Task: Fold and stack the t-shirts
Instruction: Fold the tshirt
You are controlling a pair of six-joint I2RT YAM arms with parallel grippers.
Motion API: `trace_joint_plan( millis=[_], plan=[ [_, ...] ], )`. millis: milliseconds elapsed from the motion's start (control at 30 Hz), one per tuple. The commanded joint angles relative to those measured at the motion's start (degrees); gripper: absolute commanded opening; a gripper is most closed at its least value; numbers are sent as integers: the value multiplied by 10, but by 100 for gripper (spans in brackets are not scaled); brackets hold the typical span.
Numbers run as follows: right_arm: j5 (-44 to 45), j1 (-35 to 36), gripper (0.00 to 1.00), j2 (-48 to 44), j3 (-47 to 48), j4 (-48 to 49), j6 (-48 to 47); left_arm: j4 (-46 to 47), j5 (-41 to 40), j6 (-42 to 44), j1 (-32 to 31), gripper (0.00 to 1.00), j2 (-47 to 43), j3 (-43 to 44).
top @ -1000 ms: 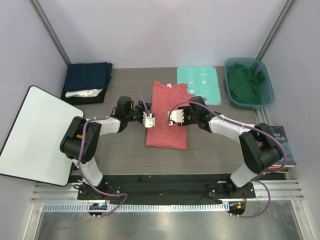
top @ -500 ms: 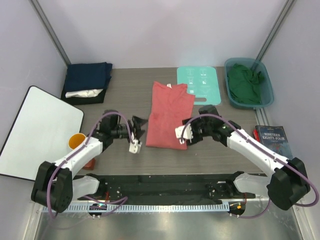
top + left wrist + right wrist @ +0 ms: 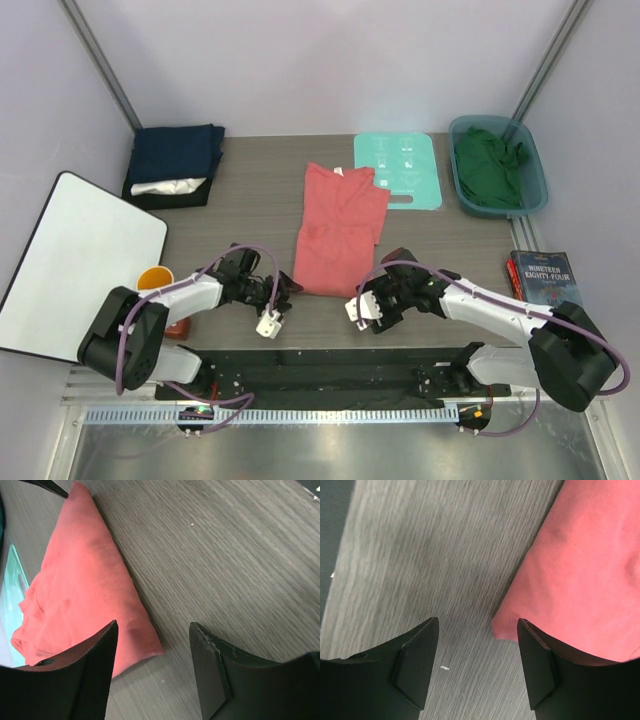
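Left gripper [image 3: 272,312] sits low at lower centre-left, jaws apart, nothing between them. Right gripper [image 3: 360,308] sits at lower centre-right, jaws likewise apart and empty. Coral-red t-shirt [image 3: 338,232] lies folded flat on the wood-grain table [image 3: 250,200] at mid-frame, its near corners just above each gripper, untouched. Upper left: folded navy t-shirt [image 3: 178,152], white t-shirt [image 3: 165,186] along its near edge. Upper right: dark green t-shirts [image 3: 488,168] heaped in a teal bin [image 3: 538,190].

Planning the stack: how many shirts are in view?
4: red shirt mid-table, navy shirt back left, white shirt in that pile, green shirt in the bin; more may be hidden.
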Motion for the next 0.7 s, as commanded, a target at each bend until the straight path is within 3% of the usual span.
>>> trace_joint_plan(
  millis=[0, 333, 667],
  plan=[
    [18, 4, 69, 2, -22, 97, 19, 4, 19, 18, -4, 59, 11, 24],
    [55, 5, 69, 12, -28, 159, 31, 78, -4, -33, -5, 58, 24, 22],
    [60, 5, 69, 53, -29, 194, 23, 166, -29, -42, -5, 57, 102, 40]
  ],
)
